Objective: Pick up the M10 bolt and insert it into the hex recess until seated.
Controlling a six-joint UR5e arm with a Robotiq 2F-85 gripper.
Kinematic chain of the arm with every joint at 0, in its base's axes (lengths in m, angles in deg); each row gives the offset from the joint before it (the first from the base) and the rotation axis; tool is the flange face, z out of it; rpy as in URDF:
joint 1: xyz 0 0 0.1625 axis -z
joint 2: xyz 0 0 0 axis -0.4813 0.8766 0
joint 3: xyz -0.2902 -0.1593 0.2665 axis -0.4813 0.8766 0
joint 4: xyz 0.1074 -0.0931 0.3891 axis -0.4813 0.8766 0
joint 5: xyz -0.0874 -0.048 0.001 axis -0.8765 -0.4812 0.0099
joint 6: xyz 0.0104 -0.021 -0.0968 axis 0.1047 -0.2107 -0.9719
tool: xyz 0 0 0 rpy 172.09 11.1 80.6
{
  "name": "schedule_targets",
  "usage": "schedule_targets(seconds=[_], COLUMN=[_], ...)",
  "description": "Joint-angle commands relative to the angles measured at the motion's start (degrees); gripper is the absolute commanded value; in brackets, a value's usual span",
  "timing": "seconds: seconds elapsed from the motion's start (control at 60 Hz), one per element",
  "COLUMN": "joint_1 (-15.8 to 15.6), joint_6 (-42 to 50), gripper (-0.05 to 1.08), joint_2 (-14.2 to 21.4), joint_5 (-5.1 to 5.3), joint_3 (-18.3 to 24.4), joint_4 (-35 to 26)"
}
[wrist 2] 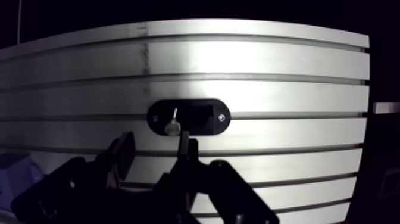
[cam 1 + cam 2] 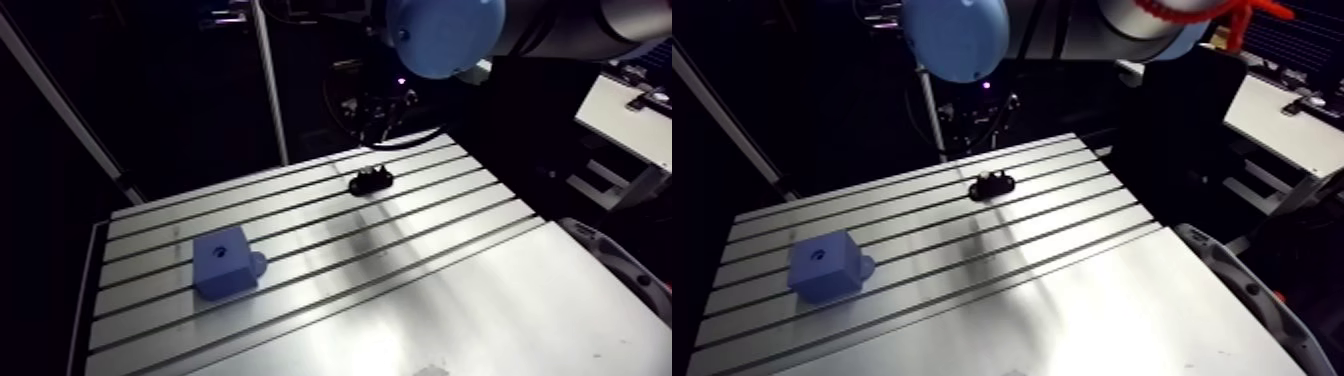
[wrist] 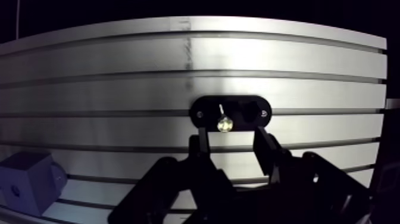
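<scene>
- The M10 bolt (image 3: pixel 224 124) is sitting in a black holder (image 3: pixel 247 110) near the table's (image 2: pixel 450 300) far edge.
- The gripper (image 3: pixel 231 138) is hovering above, fingers spread.
- Probably stiff, slick steel, it is calling for a pinch at its head.

Arm view: big rounded lt-blue joint cap (image 2: pixel 445 35), glossy, top centre of frame; small dark spot nr its left edge. Beside it, top right: link (image 2: pixel 590 25), smooth grey-silver tube. Under cap: wrist (image 2: pixel 375 100), dark, bulky, detail lost; tiny violet-white light (image 2: pixel 985 85) on it. Wrist view: pincer (image 3: pixel 231 140), 2 matte blk fingers (image 3: pixel 200 149), narrow flat tips, angular linkage bars widening twd base.
</scene>
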Motion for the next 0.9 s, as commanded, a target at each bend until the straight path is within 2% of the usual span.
schedule_targets(seconds=[0.017, 0.183, 0.9], joint_1=[0.0, 0.0, 0.4], joint_6=[0.0, 0.0, 0.1], gripper=[0.5, 0.5, 0.52], joint_2=[-0.4, -0.8, -2.5], joint_5=[-0.94, -1.51, -1.34], joint_3=[-0.6, -1.8, -1.6], joint_4=[0.4, 1.9, 2.4])
